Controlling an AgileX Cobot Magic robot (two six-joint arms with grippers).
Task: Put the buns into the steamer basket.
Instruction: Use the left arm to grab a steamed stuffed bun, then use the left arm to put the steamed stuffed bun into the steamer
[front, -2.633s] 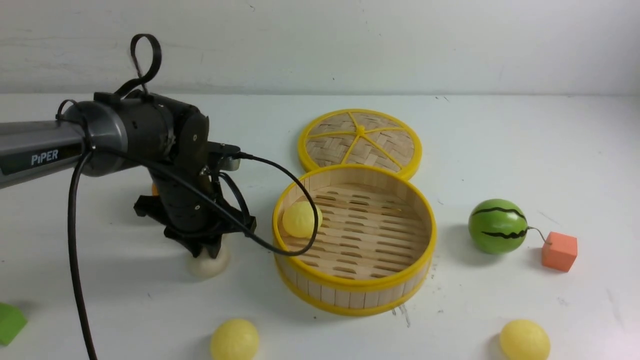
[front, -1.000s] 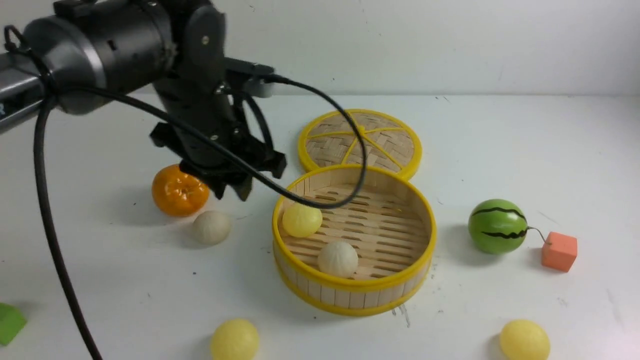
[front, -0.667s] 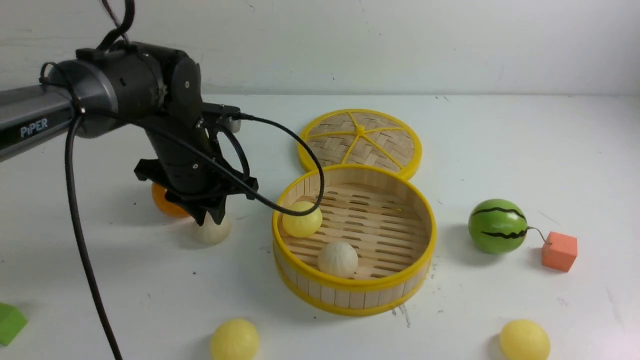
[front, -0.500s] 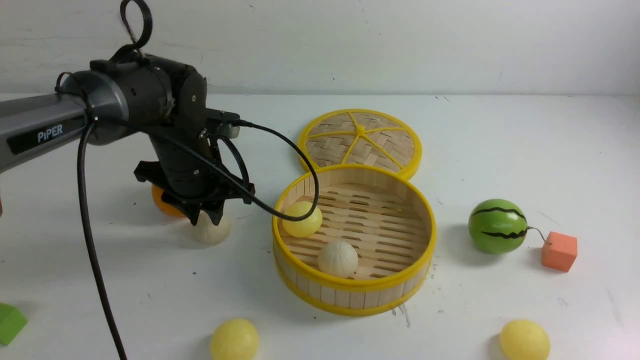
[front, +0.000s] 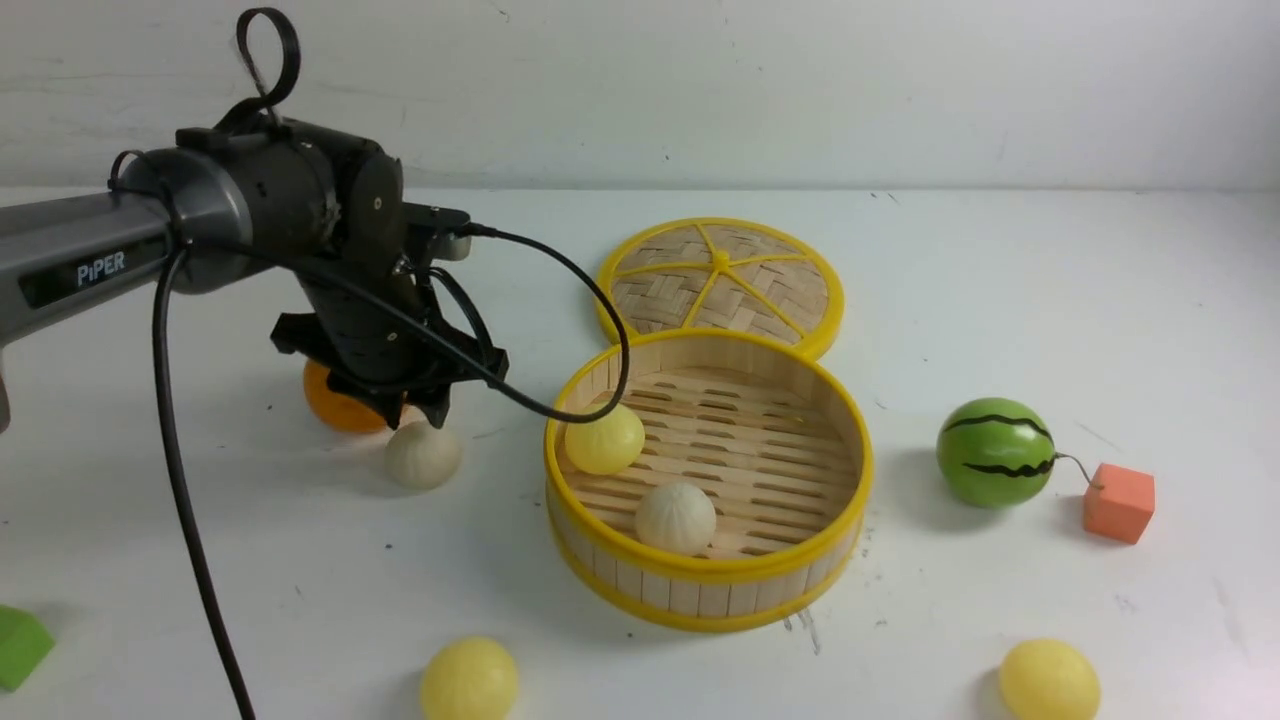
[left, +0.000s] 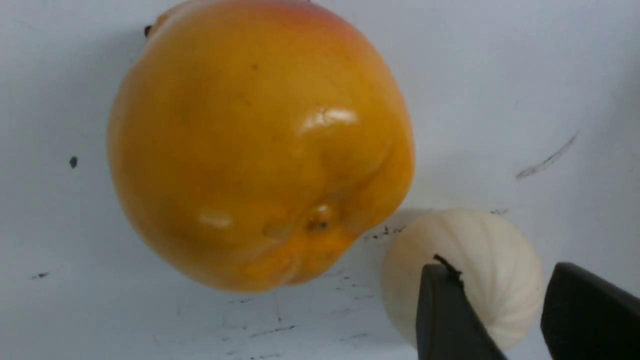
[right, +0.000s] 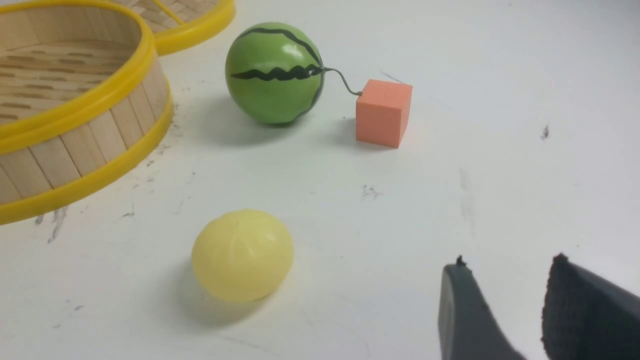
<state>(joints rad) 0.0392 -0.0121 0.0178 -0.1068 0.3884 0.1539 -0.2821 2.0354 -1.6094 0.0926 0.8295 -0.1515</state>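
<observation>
Basket (front: 700, 598) holds yellow bun (front: 605, 440) and cream bun (front: 676, 519); left tool (front: 418, 420), right tool (right: 505, 300) released.

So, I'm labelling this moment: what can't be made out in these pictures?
- Orange fruit, front view: partly behind the left claw.
- Near yellow bun, front view: cut off by the bottom edge.
- Basket, right wrist view: cut off by the picture's edge.
</observation>
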